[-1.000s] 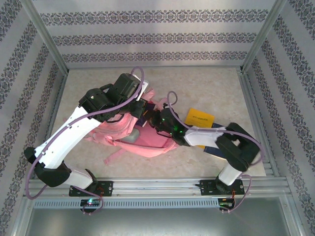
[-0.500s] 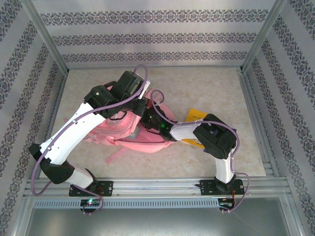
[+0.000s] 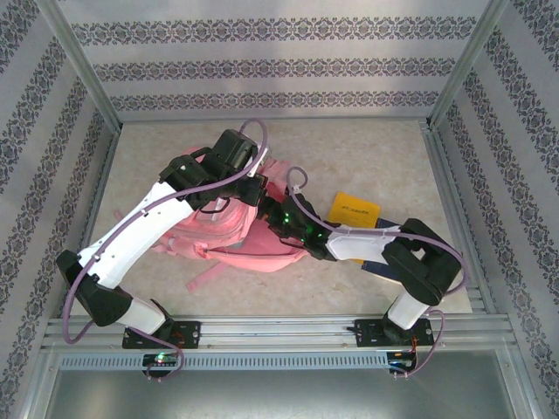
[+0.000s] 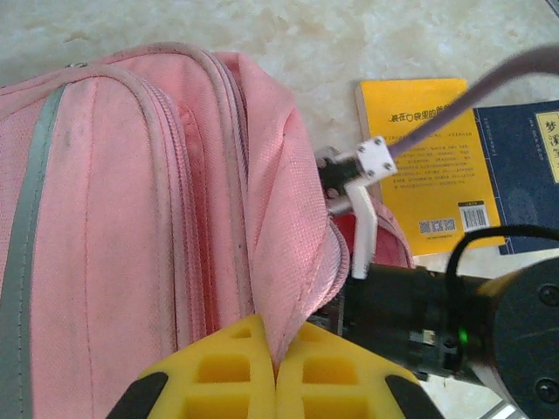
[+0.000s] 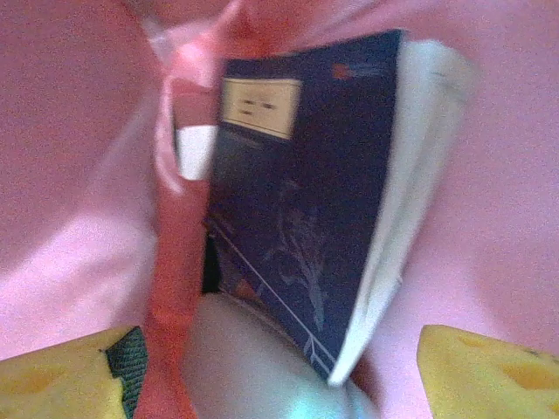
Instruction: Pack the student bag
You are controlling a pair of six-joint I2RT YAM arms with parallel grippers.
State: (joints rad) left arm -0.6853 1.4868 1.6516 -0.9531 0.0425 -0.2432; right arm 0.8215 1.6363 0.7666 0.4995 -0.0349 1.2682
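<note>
**A:** Two books are lying on the marbled surface (image 3: 367,148) to the right of the bag: a yellow book (image 4: 424,148) and, right against it, a dark blue book (image 4: 524,166). What is getting in the way?

**B:** The right arm (image 4: 437,323) is reaching across in front of them, and its purple cable (image 4: 489,87) is crossing the yellow cover. From above, both arms are covering much of the bag.

**A:** And the bag itself?

**B:** The student bag (image 3: 229,229) is lying open on the left side of the surface. It is pink, with a grey stripe and zip seams running along it, and a strap is trailing toward the near edge. One edge is bunching up into a fold.

**A:** Which hand is doing that?

**B:** The left hand (image 4: 276,371) is pinching that pink fabric, its yellow fingers pressing together on it.

**A:** And the right one?

**B:** The right hand (image 5: 279,371) is sitting inside the pink opening with its fingers (image 5: 489,371) spread wide, gripping nothing. A navy book (image 5: 306,192) is standing on edge between them, touching neither finger as far as I can see. Something pale and rounded is lying beneath it, too blurred to identify.
</note>
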